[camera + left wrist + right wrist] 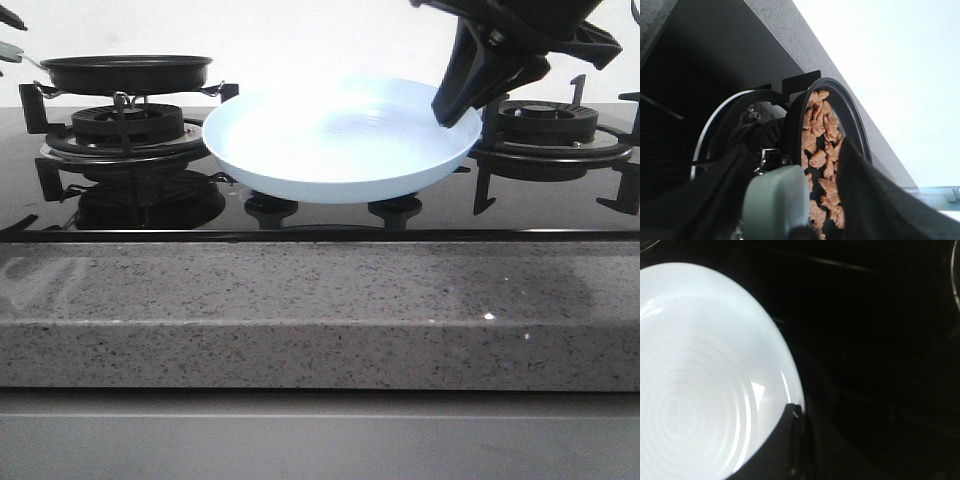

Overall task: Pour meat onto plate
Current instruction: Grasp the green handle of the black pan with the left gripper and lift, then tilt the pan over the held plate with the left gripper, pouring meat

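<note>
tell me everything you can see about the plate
The plate is a wide, shallow, round dish, pale blue-white and glossy, with faint concentric rings inside and a raised rim. It is empty, held above the black glass hob between the two burners, roughly level. The right gripper clamps its right rim.

Right arm comes down from the upper right in the front view, wrist angled, and the right gripper (460, 112) is pinched on the plate (340, 140) at its right rim, one finger (790, 440) lying over the edge. Left gripper (790, 210) is closing around the pan handle (775, 200), fingers on both sides of it.
</note>
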Robot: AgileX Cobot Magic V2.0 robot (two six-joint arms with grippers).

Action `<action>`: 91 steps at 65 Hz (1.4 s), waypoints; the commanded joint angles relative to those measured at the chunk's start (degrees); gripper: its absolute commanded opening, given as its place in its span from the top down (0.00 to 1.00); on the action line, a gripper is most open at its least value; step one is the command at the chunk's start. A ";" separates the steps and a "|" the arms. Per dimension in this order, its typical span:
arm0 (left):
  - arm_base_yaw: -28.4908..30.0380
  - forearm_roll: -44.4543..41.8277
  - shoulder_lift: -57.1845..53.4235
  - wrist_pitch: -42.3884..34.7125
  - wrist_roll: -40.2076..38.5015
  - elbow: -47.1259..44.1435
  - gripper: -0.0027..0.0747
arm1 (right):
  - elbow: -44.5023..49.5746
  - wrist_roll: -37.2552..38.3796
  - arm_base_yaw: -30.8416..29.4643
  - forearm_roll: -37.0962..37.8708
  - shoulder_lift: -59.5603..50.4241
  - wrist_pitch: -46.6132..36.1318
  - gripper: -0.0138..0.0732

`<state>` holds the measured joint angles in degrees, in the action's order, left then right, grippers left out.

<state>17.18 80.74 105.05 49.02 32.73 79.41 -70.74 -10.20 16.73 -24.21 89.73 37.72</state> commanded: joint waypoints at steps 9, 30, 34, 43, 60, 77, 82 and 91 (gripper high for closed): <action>0.02 4.28 -2.57 1.46 0.25 1.91 0.72 | -1.52 -0.53 -0.11 -1.69 -2.86 -2.26 0.97; 0.02 6.40 -2.70 2.26 0.37 1.91 0.99 | -1.52 -0.53 -0.11 -1.69 -2.86 -2.26 0.97; 0.02 6.52 -3.26 2.94 1.11 1.91 0.99 | -1.52 -0.53 -0.11 -1.69 -2.86 -2.26 0.97; 0.02 7.73 -5.53 4.85 3.44 1.91 0.99 | -1.52 -0.53 -0.11 -1.69 -2.86 -2.26 0.97; -1.07 8.17 -14.66 7.82 9.19 1.63 0.99 | -1.52 -0.53 -0.11 -1.69 -2.86 -2.26 0.97; -6.57 6.54 -23.24 7.24 12.58 -0.05 0.99 | -1.52 -0.53 -0.11 -1.69 -2.86 -2.21 0.97; -8.86 3.87 -25.14 5.83 12.58 -0.12 0.99 | -1.52 -0.53 -0.11 -1.69 -2.86 -2.21 0.97; -13.86 -3.19 -27.79 4.12 12.58 -0.66 0.99 | -1.52 -0.53 -0.11 -1.69 -2.86 -2.21 0.97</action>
<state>5.89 76.37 80.77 54.81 45.28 77.66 -70.74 -10.20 16.73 -24.21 89.73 37.82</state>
